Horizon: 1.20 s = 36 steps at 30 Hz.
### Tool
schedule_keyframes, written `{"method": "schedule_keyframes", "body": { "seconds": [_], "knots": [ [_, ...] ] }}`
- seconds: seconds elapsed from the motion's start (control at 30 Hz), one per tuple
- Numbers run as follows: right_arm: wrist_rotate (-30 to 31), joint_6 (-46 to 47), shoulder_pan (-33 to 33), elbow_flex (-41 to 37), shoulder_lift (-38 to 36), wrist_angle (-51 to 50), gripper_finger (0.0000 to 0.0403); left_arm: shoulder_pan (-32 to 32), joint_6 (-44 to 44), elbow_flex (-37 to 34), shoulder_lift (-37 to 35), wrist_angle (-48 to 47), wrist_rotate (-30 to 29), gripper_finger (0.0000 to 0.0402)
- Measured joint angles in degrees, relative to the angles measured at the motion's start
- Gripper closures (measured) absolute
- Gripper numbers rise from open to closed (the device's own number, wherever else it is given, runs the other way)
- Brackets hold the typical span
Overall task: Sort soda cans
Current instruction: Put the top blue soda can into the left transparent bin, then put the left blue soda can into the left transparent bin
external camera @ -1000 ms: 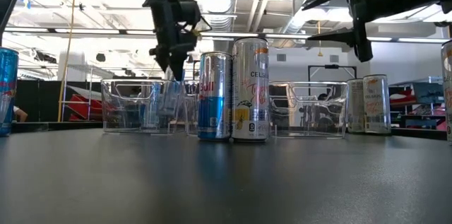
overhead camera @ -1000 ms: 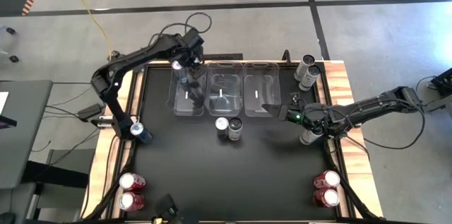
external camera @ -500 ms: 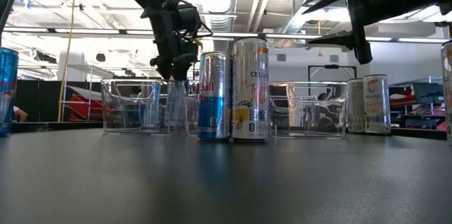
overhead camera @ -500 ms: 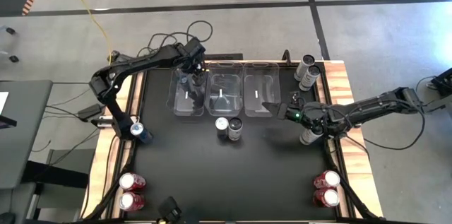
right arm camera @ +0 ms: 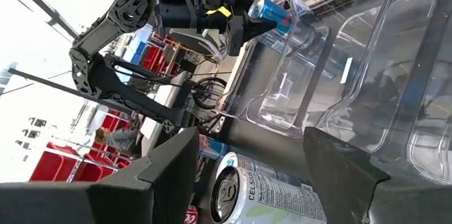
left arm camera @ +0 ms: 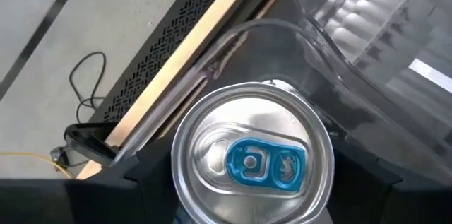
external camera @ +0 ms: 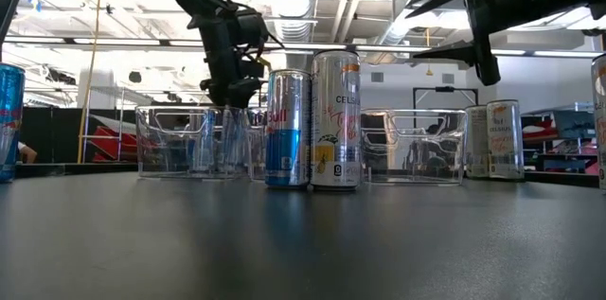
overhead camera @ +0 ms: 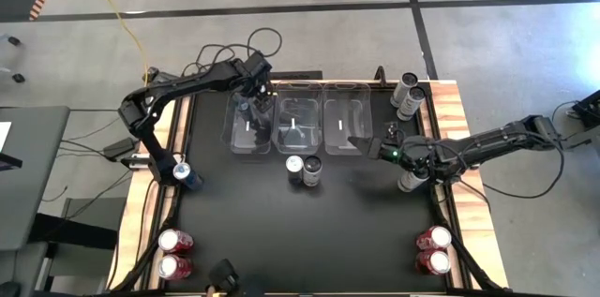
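Clear plastic bins stand in a row near the table's far edge in the high view: left bin, middle bin, right bin. The left gripper is over the left bin's far end; the right gripper hovers at the right bin's near right corner, jaws apart, empty. Two cans stand just before the middle bin; red pairs sit at both near corners.

Low view: the left gripper sits atop a blue-silver can standing in the left bin.

Left wrist view: the can's silver top lies between the fingers; grip undeterminable.

Right wrist view: open fingers, nothing between them.
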Motion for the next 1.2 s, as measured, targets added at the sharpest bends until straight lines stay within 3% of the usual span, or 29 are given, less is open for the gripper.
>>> {"method": "schedule_keyframes", "body": {
  "seconds": [0.47, 0.7, 0.87, 1.0, 1.2],
  "knots": [
    [0.1, 0.9, 0.1, 0.0, 0.0, 0.0, 0.0133, 1.0, -3.0, 0.6, 0.0, -2.3, -0.7, 0.0084],
    [1.0, 0.9, -0.2, 0.0, 0.0, 0.0, 0.0133, 0.9, -3.2, 5.4, 0.0, -5.0, -0.8, 0.0083],
    [1.2, 0.9, -0.4, 0.0, 0.0, 0.0, 0.0133, 0.3, -3.1, 12.7, 0.0, -9.5, -0.5, 0.0083],
    [1.2, 0.9, -0.4, 0.0, 0.0, 0.0, 0.0133, -0.7, -2.9, 17.5, -2.4, -10.8, -0.2, 0.0083],
    [1.2, 0.6, -0.4, 0.0, 0.0, 0.0, 0.0133, -2.3, -7.2, 16.7, -10.4, -13.7, -0.3, 0.0083]
  ]
}}
